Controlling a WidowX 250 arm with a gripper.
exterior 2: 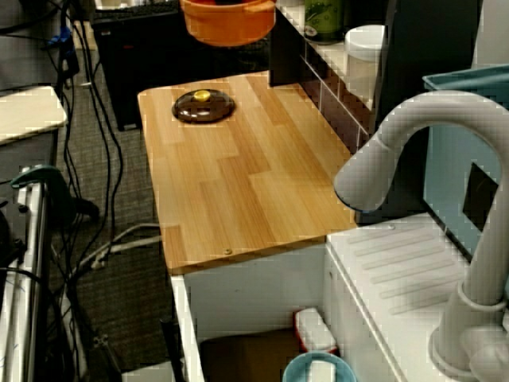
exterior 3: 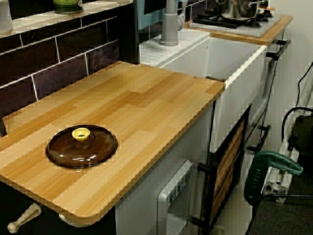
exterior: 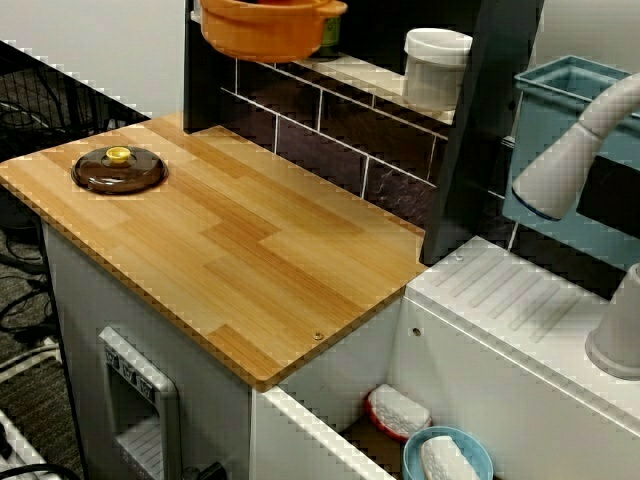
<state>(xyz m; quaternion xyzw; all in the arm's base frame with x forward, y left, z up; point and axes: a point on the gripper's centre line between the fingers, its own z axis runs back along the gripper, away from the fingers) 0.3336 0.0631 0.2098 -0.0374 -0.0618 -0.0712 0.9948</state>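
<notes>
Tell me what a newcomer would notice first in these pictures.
A dark brown lid with a yellow knob lies flat near the left end of the wooden counter. An orange pot shows above that end, cut off by the top edge of the picture, so what holds it is hidden. At the right, a white faucet curves up beside the sink.

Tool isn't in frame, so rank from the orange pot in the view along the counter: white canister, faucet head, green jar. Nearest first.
From the orange pot:
1. green jar, on the shelf to its right.
2. white canister, farther along that shelf.
3. faucet head, beyond the dark post, nearest the camera.
</notes>
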